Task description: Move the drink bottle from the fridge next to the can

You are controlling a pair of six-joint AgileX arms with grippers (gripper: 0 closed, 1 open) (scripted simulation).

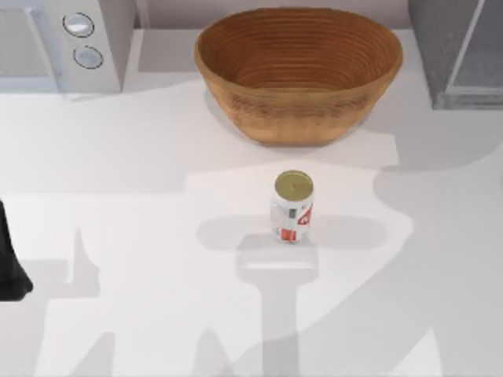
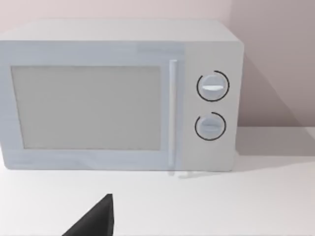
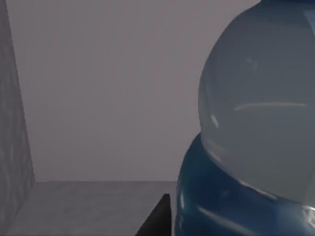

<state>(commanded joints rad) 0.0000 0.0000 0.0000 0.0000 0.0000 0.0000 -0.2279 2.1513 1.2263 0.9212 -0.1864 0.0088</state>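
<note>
While the white surface [image 1: 118,196] spreads out below the top camera, the can [image 1: 292,207] stands upright near its middle, just in front of a woven brown basket [image 1: 299,71] at the back. A white microwave [image 1: 63,43] with two round knobs sits in the back left corner, and the fridge [image 1: 460,51], grey with a pale glassy door panel, sits in the back right corner. A dark part of my left arm [image 1: 9,259] shows at the left edge of the surface, well apart from the can.

From the left wrist camera, the microwave [image 2: 118,96] faces the lens squarely with its door shut, and one dark finger [image 2: 96,221] of the left gripper juts in low over the surface; whether the left fingers are open or closed cannot be told.

From the right wrist camera, the drink bottle [image 3: 251,137] looms very close, clear above and blue lower down, standing inside the grey walls of the fridge [image 3: 15,132]. A dark finger tip [image 3: 157,219] of the right gripper shows just beside the bottle's base; whether those fingers are gripping it cannot be told.
</note>
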